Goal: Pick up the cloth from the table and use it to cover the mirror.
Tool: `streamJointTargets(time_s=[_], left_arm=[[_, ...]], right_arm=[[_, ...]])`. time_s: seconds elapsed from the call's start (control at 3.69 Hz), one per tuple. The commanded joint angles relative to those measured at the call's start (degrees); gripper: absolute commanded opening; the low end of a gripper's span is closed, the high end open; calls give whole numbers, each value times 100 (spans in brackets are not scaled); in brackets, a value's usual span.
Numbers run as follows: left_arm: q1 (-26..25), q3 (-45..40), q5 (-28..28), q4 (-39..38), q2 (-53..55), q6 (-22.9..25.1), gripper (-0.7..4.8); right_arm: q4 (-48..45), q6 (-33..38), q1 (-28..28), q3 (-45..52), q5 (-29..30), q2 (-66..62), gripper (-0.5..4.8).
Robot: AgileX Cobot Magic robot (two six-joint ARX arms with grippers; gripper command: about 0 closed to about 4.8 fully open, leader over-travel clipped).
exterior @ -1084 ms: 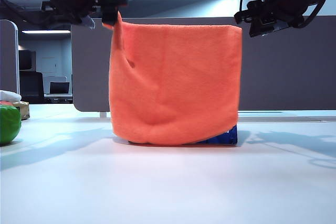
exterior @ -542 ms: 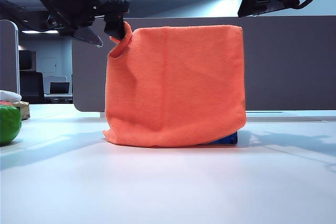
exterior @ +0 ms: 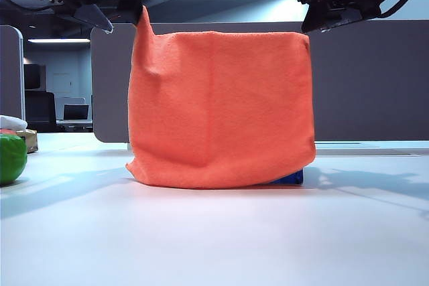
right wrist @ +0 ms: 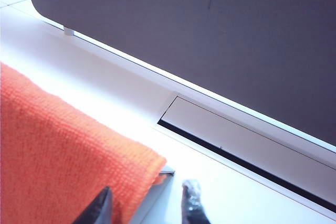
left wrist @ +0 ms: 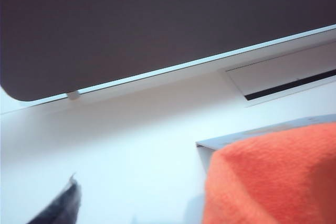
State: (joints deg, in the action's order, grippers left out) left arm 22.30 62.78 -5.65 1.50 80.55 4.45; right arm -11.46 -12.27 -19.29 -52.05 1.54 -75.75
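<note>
The orange cloth (exterior: 221, 108) hangs over the upright mirror and hides its face; only a blue base (exterior: 289, 178) shows on the white table (exterior: 214, 239). A thin grey mirror edge (left wrist: 247, 134) peeks out beside the cloth (left wrist: 273, 177). My left gripper (exterior: 114, 13) is open at the cloth's upper left corner, which stands up in a peak against one finger. The left wrist view shows only one dark finger (left wrist: 63, 205). My right gripper (exterior: 320, 18) hovers open just above and right of the upper right corner, its fingertips (right wrist: 191, 200) apart on either side of the mirror edge (right wrist: 166, 171).
A grey-brown divider panel (exterior: 369, 78) stands right behind the mirror. A green object (exterior: 10, 159) and a small box (exterior: 28, 140) sit at the far left. A long cable slot (right wrist: 236, 153) runs along the table's back.
My left gripper has shifted a little, and the cloth's upper left corner now stands up in a peak. My right gripper has opened a little wider near the right corner. The cloth's lower left has spread outward.
</note>
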Motion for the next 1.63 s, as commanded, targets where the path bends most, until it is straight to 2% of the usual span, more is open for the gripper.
streamJointTargets(time_s=[0.27,0.54,0.81,1.08,1.35,1.63], left_arm=[[4,20,-118,245,-13,28,350],[4,20,-118,245,-13,26,350],[4,20,-116,247,-13,24,350],[4,20,-118,245,-13,26,350],[-175,20,-634,367,-17,26,350],[-186,20,-706,372,-17,24,350]], right_arm=[[-417,24,20,-22,431,-376,171],[-619,24,35,-24,308,-433,171],[-721,24,35,-22,308,-481,47],[-719,24,35,-22,308,-481,34],[-610,22,35,-22,306,-481,-5],[-570,20,35,-22,306,-481,-5]])
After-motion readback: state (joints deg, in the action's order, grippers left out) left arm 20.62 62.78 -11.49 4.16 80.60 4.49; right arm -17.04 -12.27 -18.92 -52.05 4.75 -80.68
